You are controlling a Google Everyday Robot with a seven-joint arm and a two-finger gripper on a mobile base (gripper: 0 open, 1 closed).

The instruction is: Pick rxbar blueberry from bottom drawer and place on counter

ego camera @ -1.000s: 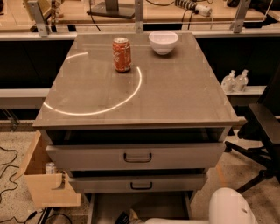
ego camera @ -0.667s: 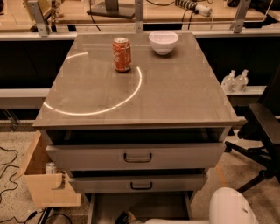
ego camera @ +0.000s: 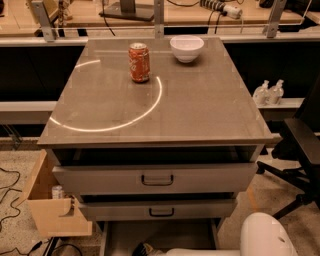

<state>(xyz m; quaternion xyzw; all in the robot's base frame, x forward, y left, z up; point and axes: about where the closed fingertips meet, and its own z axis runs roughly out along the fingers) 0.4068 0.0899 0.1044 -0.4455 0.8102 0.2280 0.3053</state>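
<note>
The counter (ego camera: 200, 105) is a glossy grey-brown top with a thin white arc mark. Below the two drawer fronts, the bottom drawer (ego camera: 165, 231) stands pulled out and shows a plain grey floor. My gripper (ego camera: 145, 248) is a dark shape at the picture's lower edge, down inside this drawer at its front. My white arm (ego camera: 200, 251) runs from it to the right. The rxbar blueberry is hidden or out of view.
A red-orange soda can (ego camera: 139, 62) and a white bowl (ego camera: 187, 48) stand at the counter's back. An open cardboard box (ego camera: 50, 212) sits at the cabinet's left. An office chair (ego camera: 302, 150) is at the right, and a wooden bench (ego camera: 90, 15) runs behind.
The dark gripper in the bottom drawer has barely moved at the picture's edge. Nothing on the counter has moved.
</note>
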